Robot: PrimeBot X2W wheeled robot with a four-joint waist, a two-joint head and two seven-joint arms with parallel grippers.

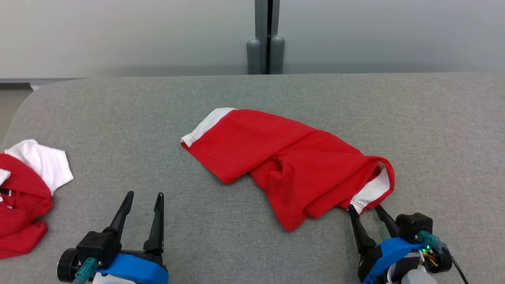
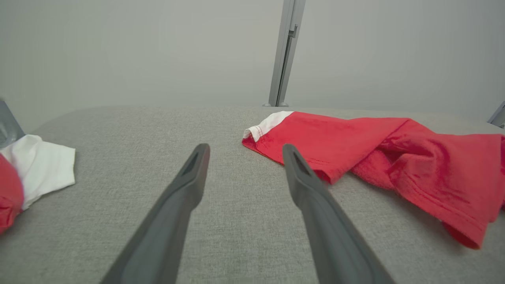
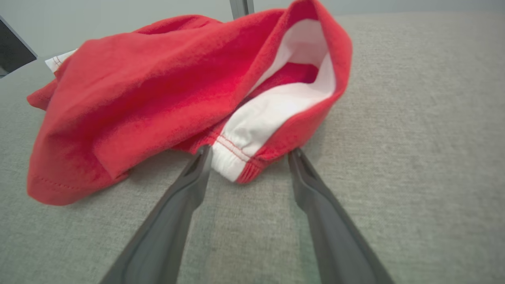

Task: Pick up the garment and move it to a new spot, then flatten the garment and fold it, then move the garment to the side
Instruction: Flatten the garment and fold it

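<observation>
Plainly, the right gripper [image 1: 363,208], 2 fingers spread, is flanking the white-trimmed near end of the garment [image 1: 288,157], while the left gripper [image 1: 144,195], likewise spread, is sitting well apart.

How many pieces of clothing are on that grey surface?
2. A red-and-white garment lies in the middle, near the right gripper; a second garment sits at the left edge, partly cut off, so more could be hidden.
</observation>
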